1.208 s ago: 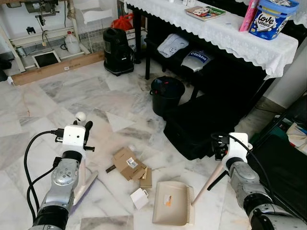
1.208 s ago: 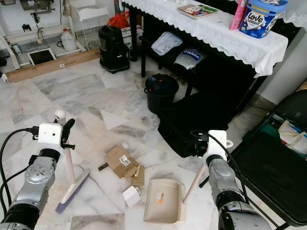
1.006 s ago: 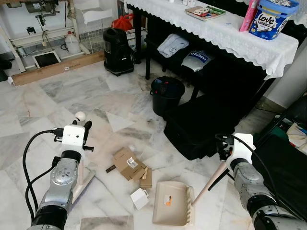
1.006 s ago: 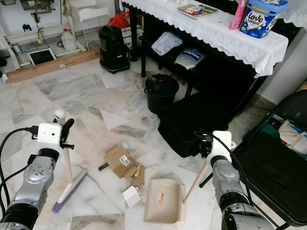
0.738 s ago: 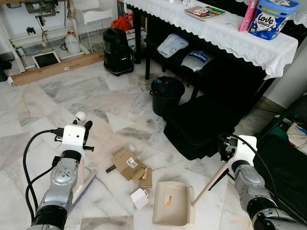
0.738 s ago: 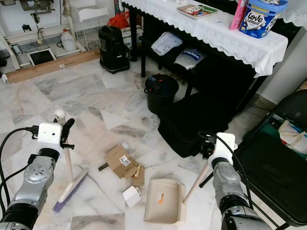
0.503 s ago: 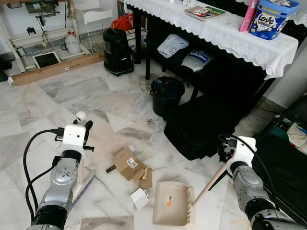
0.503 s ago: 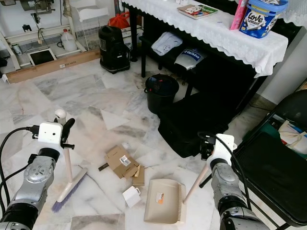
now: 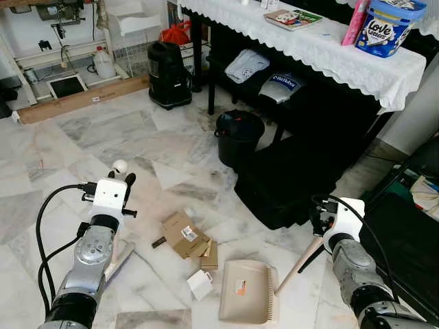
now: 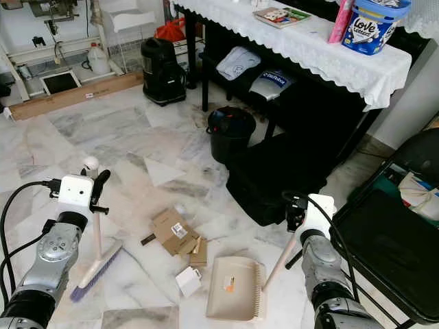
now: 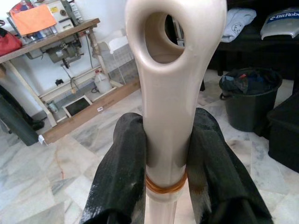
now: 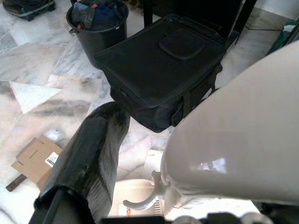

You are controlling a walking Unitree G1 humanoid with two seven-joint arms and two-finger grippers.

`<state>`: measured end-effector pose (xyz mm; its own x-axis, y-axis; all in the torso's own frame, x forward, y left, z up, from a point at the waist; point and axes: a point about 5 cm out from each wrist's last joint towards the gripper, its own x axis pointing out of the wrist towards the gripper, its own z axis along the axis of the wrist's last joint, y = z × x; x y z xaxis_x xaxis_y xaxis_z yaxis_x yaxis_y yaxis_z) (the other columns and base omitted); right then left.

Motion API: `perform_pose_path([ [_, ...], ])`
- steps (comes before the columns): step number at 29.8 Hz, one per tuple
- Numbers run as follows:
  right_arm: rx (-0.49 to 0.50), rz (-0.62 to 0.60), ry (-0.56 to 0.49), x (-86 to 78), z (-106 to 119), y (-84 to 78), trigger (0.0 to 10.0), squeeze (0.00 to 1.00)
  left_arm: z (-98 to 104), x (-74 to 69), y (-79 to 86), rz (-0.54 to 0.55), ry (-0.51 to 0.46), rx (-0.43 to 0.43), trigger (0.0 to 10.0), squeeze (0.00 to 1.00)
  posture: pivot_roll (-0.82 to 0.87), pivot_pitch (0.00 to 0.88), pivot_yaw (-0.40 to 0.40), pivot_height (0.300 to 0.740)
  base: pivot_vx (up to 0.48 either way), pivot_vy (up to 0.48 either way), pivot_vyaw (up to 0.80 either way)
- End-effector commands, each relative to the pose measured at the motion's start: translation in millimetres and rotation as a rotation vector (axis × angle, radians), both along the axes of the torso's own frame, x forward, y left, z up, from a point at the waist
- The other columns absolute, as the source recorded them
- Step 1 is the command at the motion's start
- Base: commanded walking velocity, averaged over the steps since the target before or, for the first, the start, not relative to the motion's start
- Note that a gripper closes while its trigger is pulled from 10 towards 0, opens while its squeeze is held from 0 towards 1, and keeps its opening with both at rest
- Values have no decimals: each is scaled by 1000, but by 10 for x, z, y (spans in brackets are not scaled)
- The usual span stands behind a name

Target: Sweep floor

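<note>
Marble floor [image 10: 130,130], white veined with grey, carries a scatter of flattened brown cardboard pieces [image 10: 175,233] that serves as the landmark. To the robot's left of the cardboard stands the beige-handled broom with purple bristles [image 10: 96,264], its head resting on the floor and its handle rising nearly upright. The left gripper [image 11: 163,154] is clamped on the broom handle just below the hanging loop, one black finger [image 11: 119,172] pressed to each side. Toward the robot from the cardboard lie a small white box [image 10: 186,281] and the beige plastic dustpan [image 10: 233,288], flat on the floor, its long handle slanting up to the right gripper [image 10: 295,212], which grips its top end. Beyond the cardboard stands a black bucket [image 10: 231,130], with a black soft case [image 10: 274,175] beside it under a table with a white lace cloth [image 10: 302,41].
</note>
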<state>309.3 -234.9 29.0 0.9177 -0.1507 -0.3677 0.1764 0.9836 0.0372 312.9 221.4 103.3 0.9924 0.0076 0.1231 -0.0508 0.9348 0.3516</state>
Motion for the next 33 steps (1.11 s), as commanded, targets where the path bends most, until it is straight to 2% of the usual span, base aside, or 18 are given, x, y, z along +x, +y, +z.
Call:
perform_pose_path([
  [1,7,-3,24,-40,-46,-19,510,0,94,29,-6,-19,-45,31,10000,0,81,35,-41,740,0,0,0],
  [2,8,-2,23,-39,-45,-17,0,0,96,29,-3,-18,-45,31,10000,0,81,37,-41,740,0,0,0],
  [19,-1,22,43,-70,-92,18,0,0,105,44,4,-17,-42,30,10000,0,77,53,-39,740,0,0,0],
  [29,0,24,23,-45,-61,30,0,0,100,41,7,-14,-40,29,10000,0,77,55,-39,740,0,0,0],
  [33,-2,34,-12,11,3,64,0,0,110,36,-3,-14,-47,25,10000,0,77,55,-39,740,0,0,0],
])
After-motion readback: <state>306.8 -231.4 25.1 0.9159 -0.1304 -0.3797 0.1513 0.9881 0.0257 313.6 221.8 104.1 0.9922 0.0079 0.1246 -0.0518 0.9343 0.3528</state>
